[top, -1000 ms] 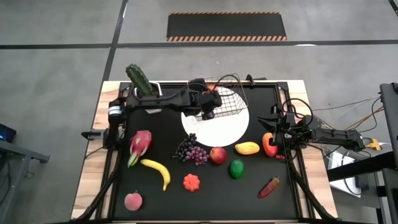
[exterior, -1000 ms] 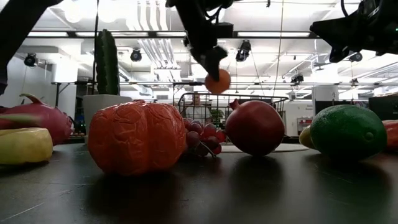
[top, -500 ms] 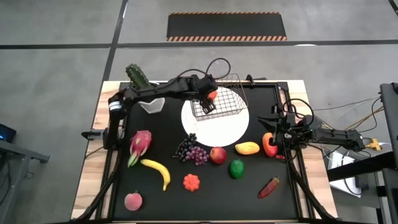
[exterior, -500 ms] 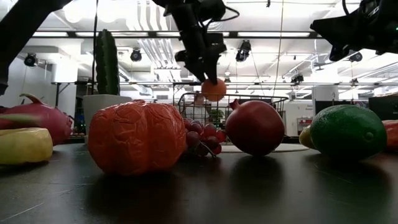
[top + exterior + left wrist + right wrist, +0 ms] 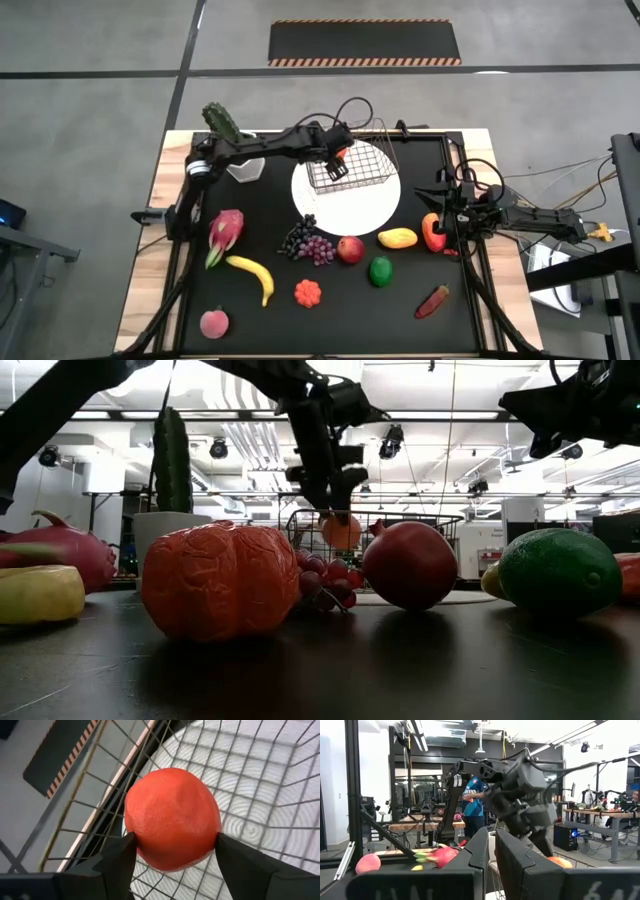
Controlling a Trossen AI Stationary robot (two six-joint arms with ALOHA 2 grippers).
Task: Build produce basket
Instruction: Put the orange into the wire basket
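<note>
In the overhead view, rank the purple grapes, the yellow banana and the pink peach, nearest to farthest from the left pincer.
From the left pincer, holding the orange fruit over the wire basket:
1. Purple grape bunch, just beyond the white round mat.
2. Curved yellow banana, farther toward the left arm's side.
3. Round pink peach, by the table's front corner.

The dark left arm reaches across the table, and its two-finger left gripper (image 5: 338,160) hangs over the rectangular basket of thin metal wire (image 5: 358,168), fingers (image 5: 117,862) pressed on both sides of a round orange fruit (image 5: 172,818). The right gripper (image 5: 443,214) (fingers closed together) waits well apart from the basket.
</note>
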